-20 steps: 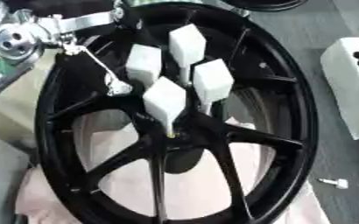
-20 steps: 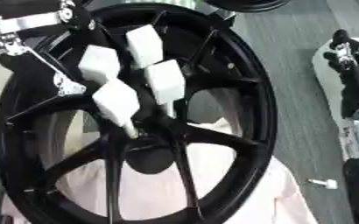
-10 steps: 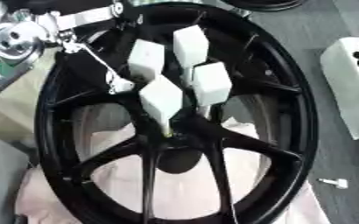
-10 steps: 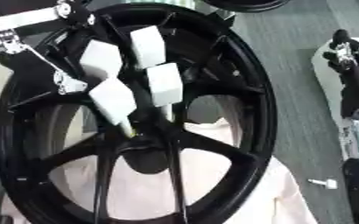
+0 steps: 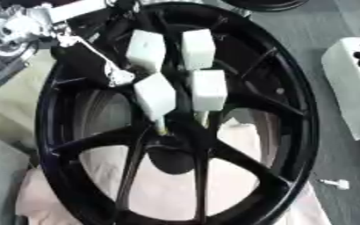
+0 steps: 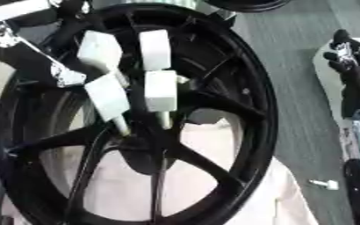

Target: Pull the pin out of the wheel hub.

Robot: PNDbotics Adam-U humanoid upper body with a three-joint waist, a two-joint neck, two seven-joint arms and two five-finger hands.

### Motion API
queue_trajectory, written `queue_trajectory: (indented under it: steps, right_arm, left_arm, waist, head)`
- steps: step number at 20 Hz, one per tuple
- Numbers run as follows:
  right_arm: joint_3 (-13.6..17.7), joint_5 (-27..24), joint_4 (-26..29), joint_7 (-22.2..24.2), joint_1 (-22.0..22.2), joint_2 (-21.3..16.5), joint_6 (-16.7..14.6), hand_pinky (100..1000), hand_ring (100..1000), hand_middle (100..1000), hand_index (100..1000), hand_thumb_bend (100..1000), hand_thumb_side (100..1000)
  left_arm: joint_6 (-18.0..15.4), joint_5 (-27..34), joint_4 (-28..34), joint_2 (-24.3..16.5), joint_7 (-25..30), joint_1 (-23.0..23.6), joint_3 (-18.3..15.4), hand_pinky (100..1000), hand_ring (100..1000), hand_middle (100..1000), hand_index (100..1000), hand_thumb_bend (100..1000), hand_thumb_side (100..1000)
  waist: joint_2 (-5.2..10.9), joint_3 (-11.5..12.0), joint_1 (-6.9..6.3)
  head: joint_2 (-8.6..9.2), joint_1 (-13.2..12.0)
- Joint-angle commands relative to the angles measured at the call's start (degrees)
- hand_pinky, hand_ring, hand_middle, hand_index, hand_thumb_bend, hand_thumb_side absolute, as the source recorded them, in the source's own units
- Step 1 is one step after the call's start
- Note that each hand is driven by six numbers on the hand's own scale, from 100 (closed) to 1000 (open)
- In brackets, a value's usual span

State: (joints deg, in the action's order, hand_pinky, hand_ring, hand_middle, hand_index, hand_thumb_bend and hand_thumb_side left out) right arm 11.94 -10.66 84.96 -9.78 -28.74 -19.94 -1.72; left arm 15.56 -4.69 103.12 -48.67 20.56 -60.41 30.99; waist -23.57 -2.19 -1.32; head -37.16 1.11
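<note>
Pin, a white cube on a pale stem (image 5: 161, 127), sits upright just above the black spoked wheel's hub (image 5: 170, 154), pinched by your left hand's white-padded fingers (image 5: 155, 94) reaching from upper left so it can lift straight out; right hand isn't visible.
</note>
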Motion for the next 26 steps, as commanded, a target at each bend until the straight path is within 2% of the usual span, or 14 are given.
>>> queue_trajectory:
  steps: [1,7,11,16,19,21,23,24,25,26]
  right_arm:
    - [0.3,0.3,1.5,-0.2,-0.6,-1.3,0.1,888,760,723,758,359,596]
    - [0.7,0.3,1.5,-0.5,-0.3,-1.6,0.0,888,760,723,758,359,594]
    - [1.0,0.2,1.7,-0.7,0.0,-1.9,-0.1,888,760,724,758,359,594]
    - [2.2,0.1,1.9,-1.8,0.3,-2.3,-0.3,888,760,723,758,361,589]
    - [3.4,-0.2,2.0,-2.8,0.7,-2.5,-0.6,888,760,723,758,360,589]
    - [4.3,-0.4,2.1,-3.7,1.0,-2.9,-0.9,888,760,723,758,359,591]
    - [4.9,-0.6,2.1,-4.4,1.3,-3.2,-1.0,888,760,723,758,357,588]
    - [5.1,-0.7,2.1,-4.6,1.3,-3.3,-1.1,888,760,723,758,357,588]
    - [5.1,-0.8,2.1,-4.7,1.3,-3.4,-1.1,888,760,723,758,357,588]
    - [5.1,-0.8,2.1,-4.7,1.2,-3.3,-1.2,888,760,723,758,356,588]
  left_arm:
    - [1.3,2.9,2.2,-3.1,-1.3,-0.1,-4.3,501,216,182,340,234,100]
    - [3.7,8.9,3.8,-5.4,-5.7,1.3,-12.8,501,201,171,336,235,100]
    - [3.7,13.0,2.9,-7.2,-9.3,2.8,-18.5,499,198,170,337,225,100]
    - [1.9,18.0,-1.9,-11.6,-14.3,8.9,-26.5,506,203,178,349,175,100]
    - [1.0,20.8,-6.3,-12.4,-17.1,13.4,-31.1,514,206,182,353,162,100]
    - [0.9,22.1,-9.3,-11.9,-18.9,16.4,-34.1,532,240,207,386,154,100]
    - [0.6,22.6,-12.3,-11.0,-20.8,19.4,-37.1,546,259,243,425,223,100]
    - [0.0,22.6,-13.9,-10.4,-21.7,21.0,-38.7,567,293,282,469,346,100]
    - [-0.8,22.5,-15.5,-9.8,-22.7,22.6,-40.3,570,298,287,474,359,100]
    - [-1.6,22.2,-17.0,-9.4,-23.7,24.1,-41.8,591,330,322,511,420,142]
  waist:
    - [1.37,0.2,-0.02]
    - [1.52,0.9,-0.23]
    - [1.55,1.7,-0.25]
    - [1.29,3.0,0.02]
    - [0.97,4.3,0.58]
    - [0.65,5.5,1.07]
    - [0.47,6.3,1.47]
    - [0.41,6.5,1.61]
    - [0.37,6.5,1.72]
    - [0.36,6.4,1.82]
  head:
    - [0.38,0.3]
    - [0.11,0.8]
    - [0.12,0.8]
    - [0.2,2.2]
    - [0.26,3.8]
    - [0.44,5.4]
    - [0.6,6.8]
    - [0.75,7.3]
    - [0.94,7.7]
    - [1.2,8.0]
